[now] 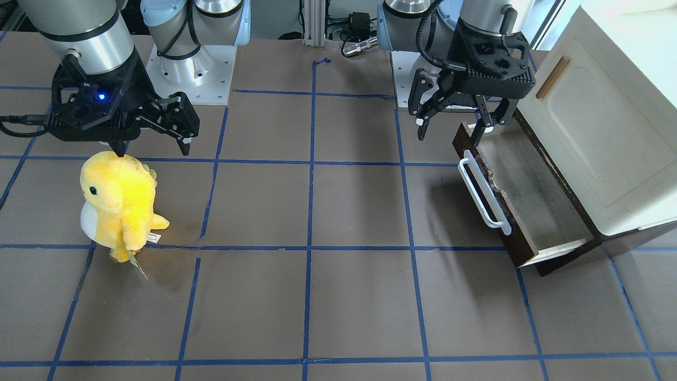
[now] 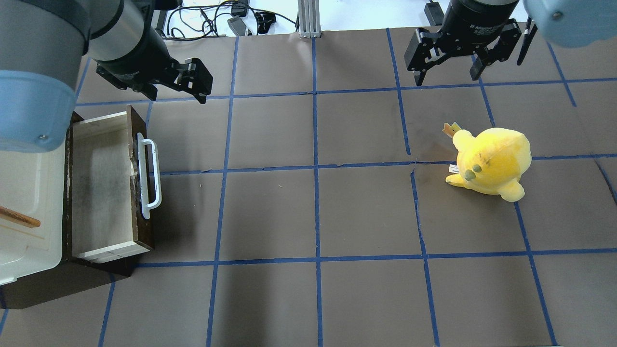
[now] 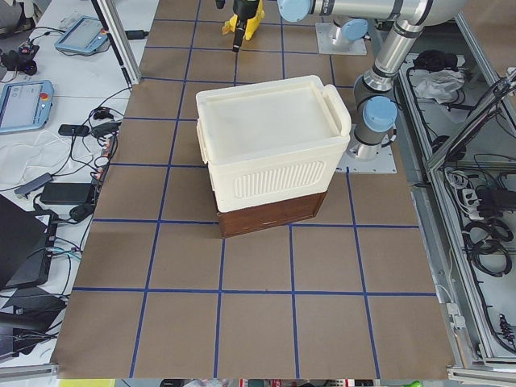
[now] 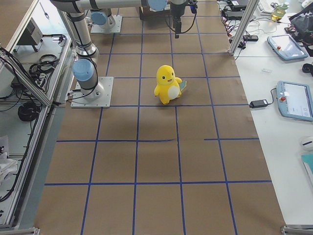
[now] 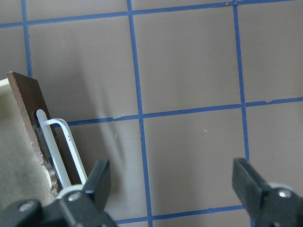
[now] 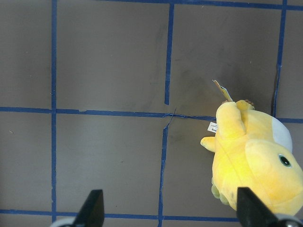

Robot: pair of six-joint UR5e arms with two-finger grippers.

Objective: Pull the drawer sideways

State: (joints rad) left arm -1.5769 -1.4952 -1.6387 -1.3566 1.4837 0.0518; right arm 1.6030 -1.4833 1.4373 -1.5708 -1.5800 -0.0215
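Observation:
The drawer (image 1: 534, 196) stands pulled out of the cabinet's base, with a dark brown front, pale cream inner walls and nothing inside; it also shows in the overhead view (image 2: 101, 188). Its long white bar handle (image 1: 484, 193) (image 2: 149, 178) (image 5: 64, 151) runs along the front. My left gripper (image 1: 452, 127) (image 2: 171, 91) (image 5: 173, 182) is open and empty. It hovers above the handle's end nearest the robot, not touching it. My right gripper (image 1: 153, 140) (image 2: 446, 77) (image 6: 170, 203) is open and empty, far from the drawer.
A cream cabinet (image 1: 597, 132) (image 2: 24, 193) (image 3: 274, 153) with a small wooden door handle (image 1: 552, 76) sits over the drawer's dark base. A yellow plush toy (image 1: 119, 201) (image 2: 491, 161) (image 4: 167, 84) (image 6: 251, 161) stands below the right gripper. Blue tape lines grid the brown table.

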